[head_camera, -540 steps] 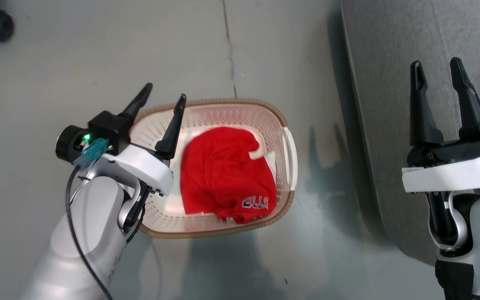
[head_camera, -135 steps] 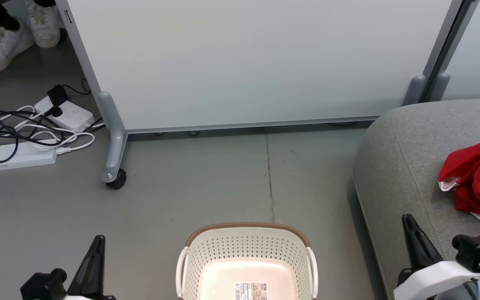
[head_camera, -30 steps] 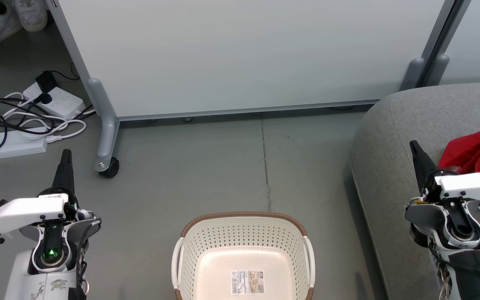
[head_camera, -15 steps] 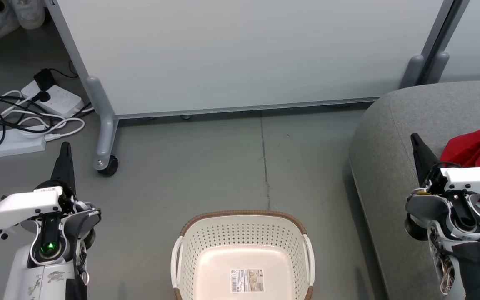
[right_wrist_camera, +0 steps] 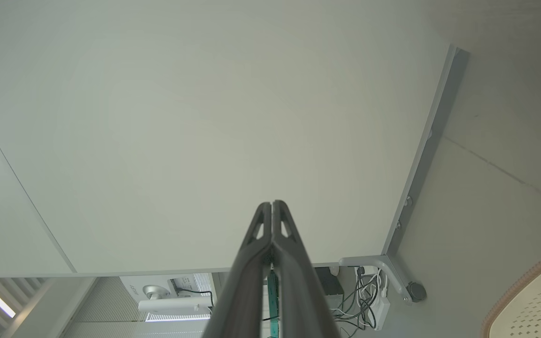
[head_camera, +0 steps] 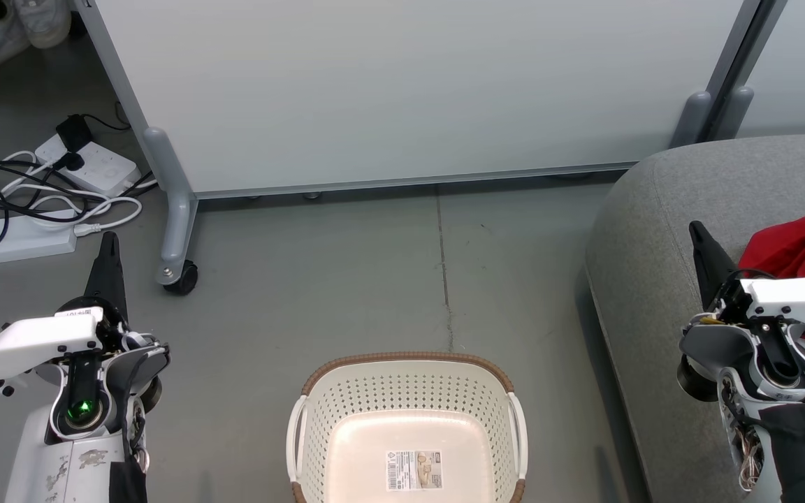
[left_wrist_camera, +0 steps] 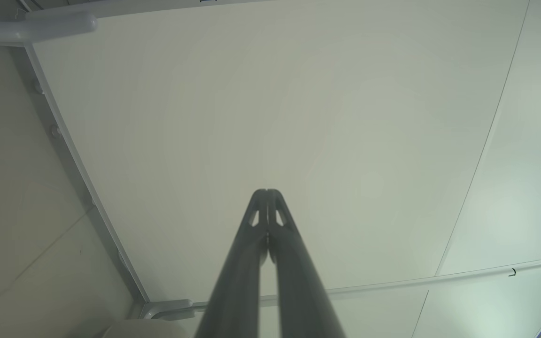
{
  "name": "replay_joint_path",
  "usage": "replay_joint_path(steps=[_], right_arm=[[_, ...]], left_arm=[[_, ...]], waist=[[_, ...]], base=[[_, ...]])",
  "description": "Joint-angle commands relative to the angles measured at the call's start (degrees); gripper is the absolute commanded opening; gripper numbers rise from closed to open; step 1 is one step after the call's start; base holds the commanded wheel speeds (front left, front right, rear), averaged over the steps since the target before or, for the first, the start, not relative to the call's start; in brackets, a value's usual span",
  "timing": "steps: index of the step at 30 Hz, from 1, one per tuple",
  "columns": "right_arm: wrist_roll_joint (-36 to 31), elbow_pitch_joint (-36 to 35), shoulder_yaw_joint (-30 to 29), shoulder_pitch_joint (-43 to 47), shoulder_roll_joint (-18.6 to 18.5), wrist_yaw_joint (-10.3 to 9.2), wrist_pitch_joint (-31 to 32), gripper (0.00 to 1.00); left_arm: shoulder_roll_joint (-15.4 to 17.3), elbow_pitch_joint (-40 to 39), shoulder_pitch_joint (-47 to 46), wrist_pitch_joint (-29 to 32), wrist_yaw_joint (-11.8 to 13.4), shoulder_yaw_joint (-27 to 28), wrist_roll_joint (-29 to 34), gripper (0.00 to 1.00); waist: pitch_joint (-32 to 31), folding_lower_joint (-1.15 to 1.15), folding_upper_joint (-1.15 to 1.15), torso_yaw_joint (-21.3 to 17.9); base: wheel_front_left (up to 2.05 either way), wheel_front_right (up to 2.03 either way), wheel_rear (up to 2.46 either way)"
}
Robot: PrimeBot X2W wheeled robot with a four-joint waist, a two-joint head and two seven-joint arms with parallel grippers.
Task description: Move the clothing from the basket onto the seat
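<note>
Head view, nearest first: the basket (head_camera: pixel 408 358) sits on the grey floor, its bare white bottom showing the barcode sticker (head_camera: pixel 414 471). Left of the basket and well apart from it, the left gripper (head_camera: pixel 108 241) points up the floor, its two dark fingers pressed tight together. Right of the basket, the right gripper (head_camera: pixel 697 232) is pinched closed the same way, seen against the seat (head_camera: pixel 654 209). The clothing (head_camera: pixel 797 246), a red heap with white trim, lies on the seat, far right of the basket. Beyond the basket stands a pale partition panel (head_camera: pixel 402 91) on a castered leg (head_camera: pixel 177 230). Power strips (head_camera: pixel 22 242) and cables lie to the basket's far left.
</note>
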Motion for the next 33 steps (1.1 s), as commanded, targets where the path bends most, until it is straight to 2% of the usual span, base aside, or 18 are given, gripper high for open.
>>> replay_joint_path(steps=[1, 33], right_arm=[[0.32, 0.11, -0.05, -0.50, -0.46, 0.12, 0.23, 0.00], [0.32, 0.10, -0.04, -0.48, -0.46, 0.12, 0.22, 0.00]], left_arm=[[0.25, 0.06, -0.50, 0.12, -0.22, 0.20, -0.27, 0.00], [0.30, 0.04, -0.49, 0.06, -0.22, 0.11, -0.28, 0.00]], waist=[[0.00, 0.00, 0.00, 0.00], [0.00, 0.00, 0.00, 0.00]], base=[[0.00, 0.00, 0.00], [0.00, 0.00, 0.00]])
